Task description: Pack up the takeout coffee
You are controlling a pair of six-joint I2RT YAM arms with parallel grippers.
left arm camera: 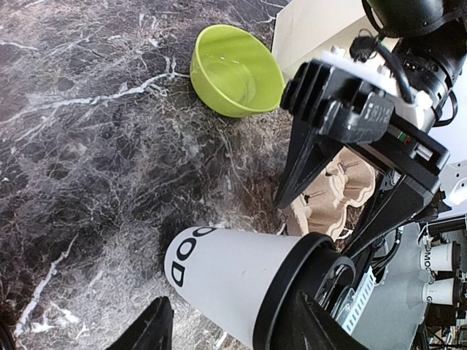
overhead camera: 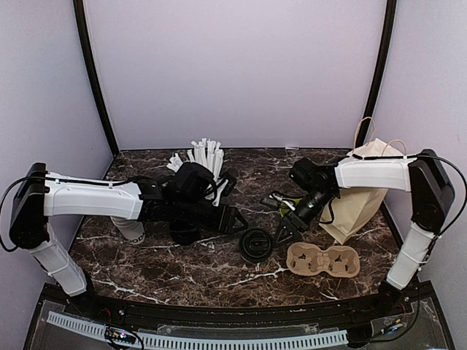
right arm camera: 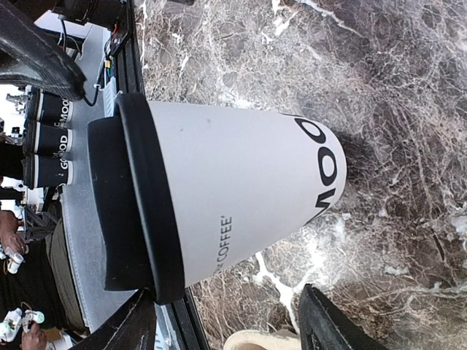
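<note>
Takeout coffee cup (right arm camera: 241, 197) lies on its side on the marble surface (overhead camera: 182, 270) between both grippers, just ahead of each set of fingertips. L gripper (overhead camera: 235, 221) has its jaws apart, with the cup in front of the gap and not clamped. R gripper (overhead camera: 286, 230) also has its jaws spread wide on the opp side, nothing held. Cup's long axis is roughly horizontal, side on the surface, black lid (right arm camera: 139, 197) toward the front edge; it really is sideways. Lettering faces the R wrist cam. Lying w/ lid on, still to be set upright, and prob placed mid-way so either arm can reach it. Both grippers come in slanting down at cup-wall height, so a side grasp looks intended. Cardboard cup carrier (overhead camera: 321, 260) lies just beyond R gripper on the near side, wells bare, likely the drop spot. Paper bag (overhead camera: 365, 200) stands behind R gripper, handles up. Green bowl (left arm camera: 237, 69) is past the R gripper, unrelated.
</note>
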